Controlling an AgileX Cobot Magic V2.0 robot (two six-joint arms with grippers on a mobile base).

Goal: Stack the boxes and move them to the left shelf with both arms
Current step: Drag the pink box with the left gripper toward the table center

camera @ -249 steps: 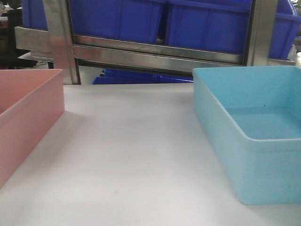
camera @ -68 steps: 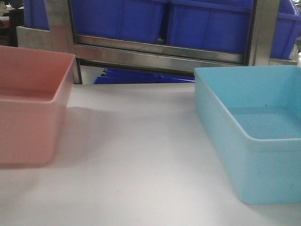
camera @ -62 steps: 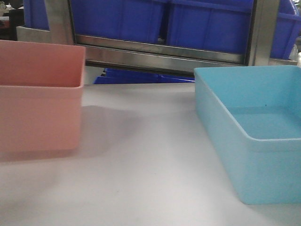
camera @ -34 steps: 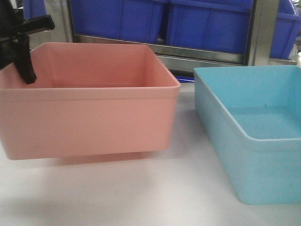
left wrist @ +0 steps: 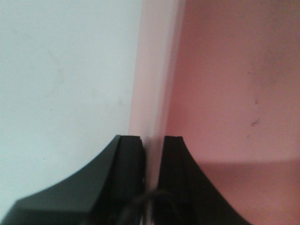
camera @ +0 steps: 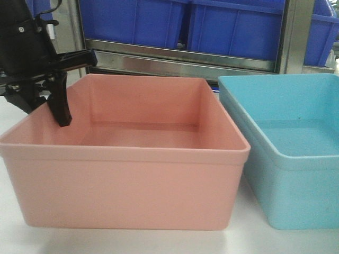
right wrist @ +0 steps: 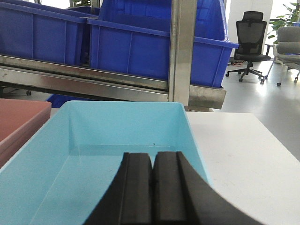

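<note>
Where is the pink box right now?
In the front view, the pink box fills the left and centre, close beside the blue box on its right, in front of the steel rack. The left gripper pinches its left wall.

The salmon pink tub (camera: 127, 185) stands upright and empty, just beside the light blue tub (camera: 296, 185), which is upright and empty too.
</note>
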